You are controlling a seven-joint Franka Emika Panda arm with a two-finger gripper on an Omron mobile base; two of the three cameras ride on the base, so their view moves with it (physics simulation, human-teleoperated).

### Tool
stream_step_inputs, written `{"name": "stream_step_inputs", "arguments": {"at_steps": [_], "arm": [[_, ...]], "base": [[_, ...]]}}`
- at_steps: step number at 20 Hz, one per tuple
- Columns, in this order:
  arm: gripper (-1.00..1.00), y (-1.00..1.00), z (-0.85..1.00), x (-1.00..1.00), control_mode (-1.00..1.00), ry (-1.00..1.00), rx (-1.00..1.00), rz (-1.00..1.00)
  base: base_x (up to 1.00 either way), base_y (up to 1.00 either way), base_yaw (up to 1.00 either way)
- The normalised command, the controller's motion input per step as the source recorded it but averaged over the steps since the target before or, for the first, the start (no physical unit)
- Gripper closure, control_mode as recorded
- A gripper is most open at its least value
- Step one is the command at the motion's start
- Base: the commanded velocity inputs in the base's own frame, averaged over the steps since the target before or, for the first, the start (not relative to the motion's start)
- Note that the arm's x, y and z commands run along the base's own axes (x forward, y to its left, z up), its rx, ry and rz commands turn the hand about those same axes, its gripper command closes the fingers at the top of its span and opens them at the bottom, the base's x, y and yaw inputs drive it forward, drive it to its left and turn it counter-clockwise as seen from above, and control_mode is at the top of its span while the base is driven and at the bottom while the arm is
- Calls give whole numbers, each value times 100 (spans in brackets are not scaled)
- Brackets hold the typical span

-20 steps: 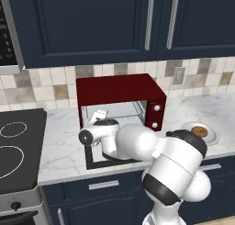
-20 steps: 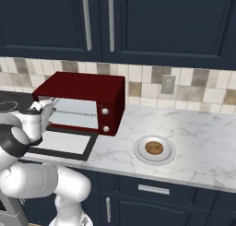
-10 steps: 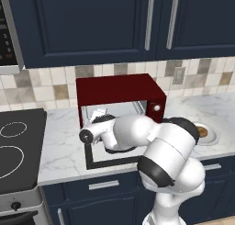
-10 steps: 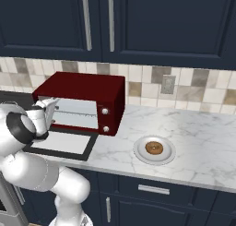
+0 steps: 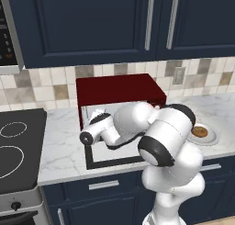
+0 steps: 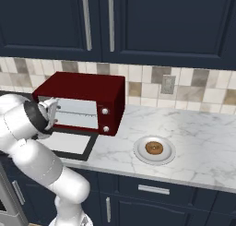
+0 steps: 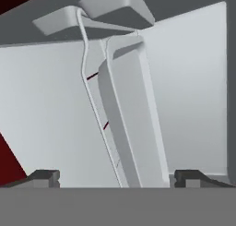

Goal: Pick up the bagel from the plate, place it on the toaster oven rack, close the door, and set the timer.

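The bagel (image 6: 154,148), a golden-brown ring, lies on the light plate (image 6: 138,152) to the right of the red toaster oven (image 6: 83,87). It also shows past my arm as the bagel (image 5: 199,131) on the plate (image 5: 212,138). The door (image 6: 69,144) lies open and flat on the counter; my arm partly covers the door (image 5: 103,154). My gripper (image 6: 51,109) is open at the left of the oven's mouth, far from the bagel, and the gripper (image 5: 98,115) holds nothing. In the hand view the grey toaster oven rack (image 7: 131,114) runs slantwise ahead of the open gripper (image 7: 117,179).
Two oven knobs (image 6: 105,111) sit on the oven's right panel. A black cooktop (image 5: 18,146) borders the counter on the left. Dark upper cabinets (image 5: 101,22) hang above, and a wall outlet (image 6: 168,84) is on the tiled backsplash. Marble counter (image 6: 203,142) extends right of the plate.
My elbow and forearm have swung up and to the right in front of the oven, while the hand stays at the oven's left opening. Jaws remain open; bagel and plate have not moved.
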Motion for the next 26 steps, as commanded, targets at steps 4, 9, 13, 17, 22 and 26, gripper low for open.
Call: {"name": "stream_step_inputs", "arguments": {"at_steps": [4, 9, 13, 17, 22, 26], "arm": [[-100, 9, -8, 26, -100, 0, -2, 0], [-100, 11, -13, 28, -100, 0, -2, 0], [100, 17, -18, 29, -100, 0, -3, 0], [100, 3, -21, 14, -100, 0, -2, 0], [100, 0, -20, -9, -100, 0, 0, 0], [100, 0, -19, -57, -100, 0, 0, 0]], "base": [[0, 0, 0], [0, 0, 0], [0, 0, 0], [0, 0, 0], [0, 0, 0], [0, 0, 0]]}}
